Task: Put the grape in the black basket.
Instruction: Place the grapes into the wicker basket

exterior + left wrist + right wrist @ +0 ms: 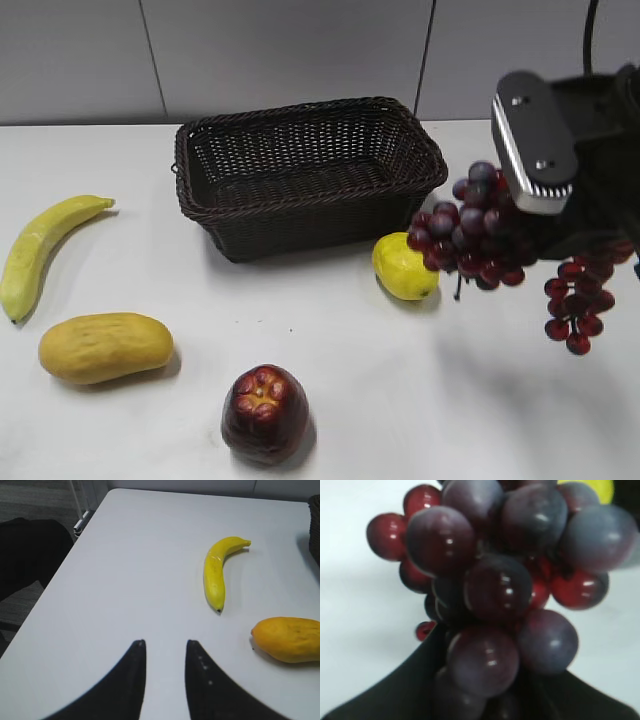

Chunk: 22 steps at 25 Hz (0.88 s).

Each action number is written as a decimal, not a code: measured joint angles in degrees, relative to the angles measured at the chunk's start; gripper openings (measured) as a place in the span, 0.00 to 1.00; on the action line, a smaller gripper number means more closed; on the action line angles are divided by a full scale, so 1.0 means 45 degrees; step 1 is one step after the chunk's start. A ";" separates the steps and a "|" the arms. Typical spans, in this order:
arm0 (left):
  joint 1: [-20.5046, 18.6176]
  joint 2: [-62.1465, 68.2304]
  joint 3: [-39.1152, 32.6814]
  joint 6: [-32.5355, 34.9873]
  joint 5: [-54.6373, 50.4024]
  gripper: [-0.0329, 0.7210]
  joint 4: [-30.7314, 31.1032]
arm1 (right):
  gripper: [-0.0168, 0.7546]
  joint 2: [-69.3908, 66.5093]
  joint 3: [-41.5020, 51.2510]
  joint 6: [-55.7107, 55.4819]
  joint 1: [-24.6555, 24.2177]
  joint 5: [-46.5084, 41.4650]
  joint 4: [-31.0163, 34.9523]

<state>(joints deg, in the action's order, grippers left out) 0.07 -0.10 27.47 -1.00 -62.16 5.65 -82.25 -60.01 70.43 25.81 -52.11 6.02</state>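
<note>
The grape [480,232] is a long bunch of dark red-purple grapes, held in the air at the right, above the table, to the right of the black basket [300,170]. My right gripper [540,225] is shut on the grape; its fingers are mostly hidden behind the bunch. In the right wrist view the grape [495,580] fills the frame between the dark fingers [485,680]. One end of the bunch hangs lower at the far right [575,305]. My left gripper [164,645] is open and empty above bare table, out of the exterior view.
A yellow lemon [403,267] lies just below and left of the held bunch. A banana [40,250] and a mango [105,347] lie at the left, also in the left wrist view [217,570] [290,639]. A dark red apple [264,413] sits front centre.
</note>
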 joint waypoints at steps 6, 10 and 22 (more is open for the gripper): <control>0.0000 0.0000 0.0000 0.0000 0.0000 0.33 0.0000 | 0.36 -0.0302 -0.2571 0.0024 0.0000 0.0508 -0.0158; 0.0000 0.0000 0.0000 0.0000 0.0000 0.33 0.0000 | 0.36 -0.1191 -0.4088 0.0034 0.0000 0.2520 -0.0208; 0.0000 0.0000 0.0000 0.0000 0.0000 0.33 0.0000 | 0.36 -0.5901 -0.6691 0.0090 0.0000 0.7357 -0.0273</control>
<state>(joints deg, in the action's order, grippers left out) 0.07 -0.10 27.47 -1.00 -62.16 5.65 -108.80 -90.12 70.84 25.81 -19.00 4.79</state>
